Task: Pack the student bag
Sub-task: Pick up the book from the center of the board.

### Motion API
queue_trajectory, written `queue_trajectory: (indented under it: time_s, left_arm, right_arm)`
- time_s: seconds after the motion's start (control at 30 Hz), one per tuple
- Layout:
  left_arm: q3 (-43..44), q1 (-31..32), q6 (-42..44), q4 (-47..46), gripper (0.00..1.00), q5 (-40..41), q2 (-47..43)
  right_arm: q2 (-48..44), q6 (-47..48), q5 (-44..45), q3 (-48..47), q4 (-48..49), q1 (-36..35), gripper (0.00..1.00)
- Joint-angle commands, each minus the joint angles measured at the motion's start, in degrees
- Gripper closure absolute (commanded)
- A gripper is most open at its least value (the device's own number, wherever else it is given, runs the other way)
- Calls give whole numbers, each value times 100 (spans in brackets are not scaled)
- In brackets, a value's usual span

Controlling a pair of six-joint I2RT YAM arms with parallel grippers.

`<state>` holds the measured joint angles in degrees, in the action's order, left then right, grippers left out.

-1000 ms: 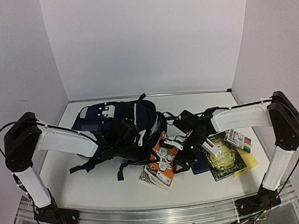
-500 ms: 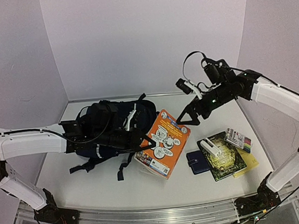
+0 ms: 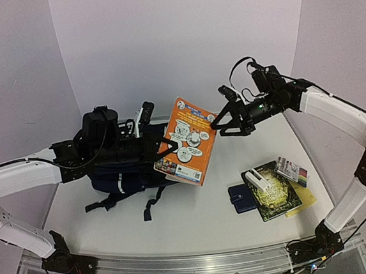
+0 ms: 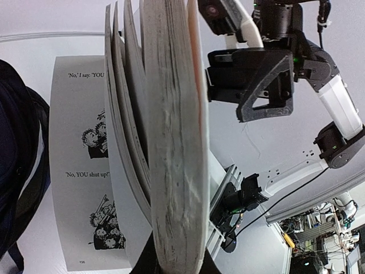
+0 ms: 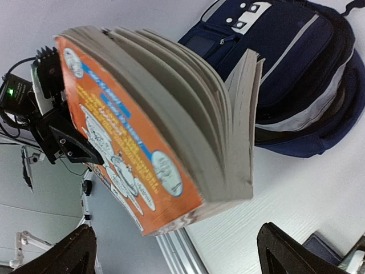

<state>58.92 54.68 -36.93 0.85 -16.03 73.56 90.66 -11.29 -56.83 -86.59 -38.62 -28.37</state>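
Observation:
An orange-covered paperback [image 3: 189,136] hangs in the air over the middle of the table, its pages fanning loose. My left gripper [image 3: 167,153] is shut on the book's lower left edge; in the left wrist view the book [image 4: 171,142] fills the middle, edge-on, with the gripper [image 4: 171,267] clamped at its bottom. My right gripper [image 3: 228,124] stands open just right of the book and apart from it, its fingers [image 5: 299,251] wide at the bottom corners. The student bag [image 3: 119,178], navy with white stripes, lies below my left arm; it also shows as the bag [image 5: 285,68].
On the table at right lie a small navy wallet [image 3: 242,198], a dark green book [image 3: 277,196] with a white object [image 3: 258,180] on it, a pack of markers [image 3: 293,171] and a yellow sheet [image 3: 306,200]. White walls close in the back and sides.
My left arm has lifted the orange book from the table high into the air. My right gripper has left the book, risen toward the back and opened fully.

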Motion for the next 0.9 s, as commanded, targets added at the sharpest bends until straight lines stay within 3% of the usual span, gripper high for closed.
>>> queue_trajectory:
  time_s: [0.0, 0.23, 0.33, 0.5, 0.57, 0.7, 0.77, 0.8, 0.87]
  left_arm:
    - [354, -14, 104, -1002, 100, -7, -297]
    - [225, -18, -108, -1458, 100, -333, -149]
    - [213, -19, -180, -1444, 100, -277, -71]
    - [63, -96, -358, -1373, 99, -31, -158]
    - [33, -168, -433, -1111, 86, 161, -231]
    - [-48, -384, -681, -519, 40, 518, -436]
    - [-115, -466, -778, -204, 28, 667, -567]
    - [-148, -493, -790, -114, 26, 715, -635]
    - [-177, -519, -766, 150, 25, 758, -737]
  right_arm:
    - [175, -424, -274, -155, 601, -258, 2]
    - [516, -410, -32, -516, 819, -688, 4]
    - [613, -605, -210, -689, 1021, -694, 18]
    - [563, -612, -215, -798, 1171, -688, 51]
    - [523, -577, -190, -834, 1173, -688, 61]
    - [418, -417, -88, -979, 1145, -656, 84]
    - [329, -278, 57, -1049, 1120, -627, 93]
    - [289, -215, 142, -1065, 1102, -613, 99]
    - [236, -127, 239, -1082, 1078, -589, 100]
